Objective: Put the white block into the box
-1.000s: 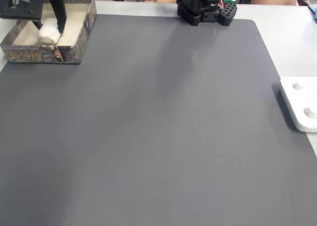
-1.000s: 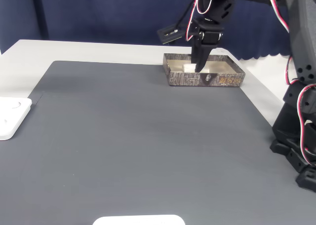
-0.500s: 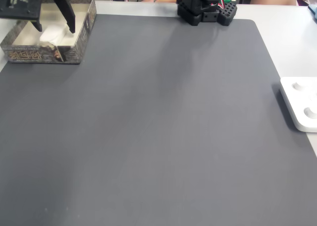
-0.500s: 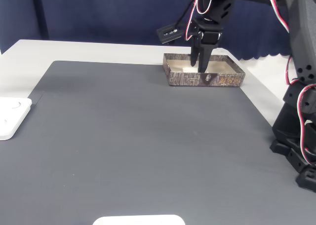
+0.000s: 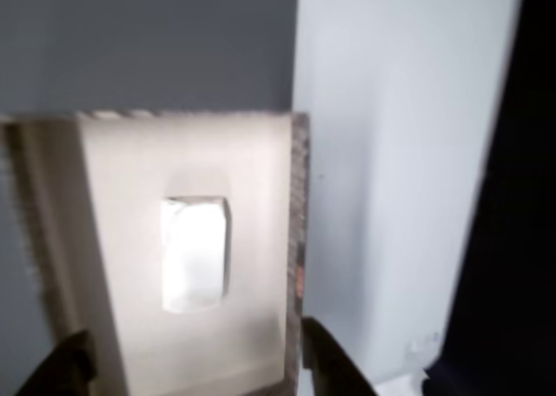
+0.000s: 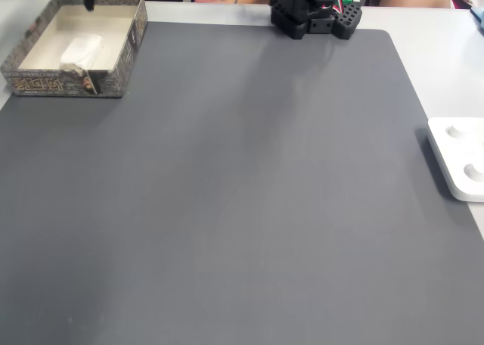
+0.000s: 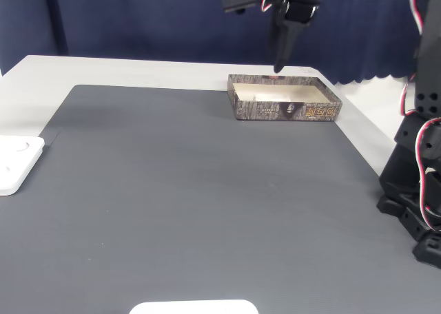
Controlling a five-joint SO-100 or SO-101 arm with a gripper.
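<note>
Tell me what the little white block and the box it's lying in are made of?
The white block looks soft, maybe foam or folded tissue: its faces are slightly rumpled and its edges rounded, with a matte finish. The box looks like printed cardboard: thin straight walls, a brown patterned outside and plain pale cream inside, no shine. I can't be sure of either from looks alone.

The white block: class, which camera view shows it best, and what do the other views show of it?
The other view shows the white block best: seen from straight above, large, its whole top clear on the floor of the box. A fixed view shows it small but whole. In the other fixed view the box's front wall hides most of it.
</note>
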